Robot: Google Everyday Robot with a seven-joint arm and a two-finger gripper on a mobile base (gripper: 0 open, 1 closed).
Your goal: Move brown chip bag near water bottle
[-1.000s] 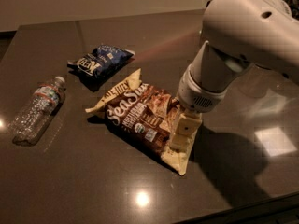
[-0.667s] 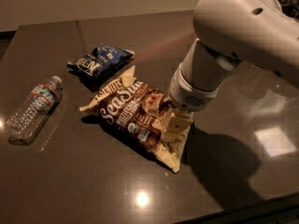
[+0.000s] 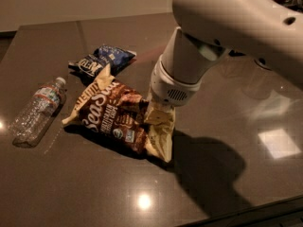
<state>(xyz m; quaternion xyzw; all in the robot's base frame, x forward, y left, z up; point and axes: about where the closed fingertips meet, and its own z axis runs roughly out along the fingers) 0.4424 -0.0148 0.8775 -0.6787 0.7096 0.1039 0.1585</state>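
Gripper (image 3: 160,115) is at the right end of the chip bag (image 3: 111,117), fingers clamped on its cream edge, under the arm coming in from upper right. Chip bag lies on the table (image 3: 71,188), left corner just beside the bottle (image 3: 38,109). Blue bag (image 3: 102,60) lies right behind it.
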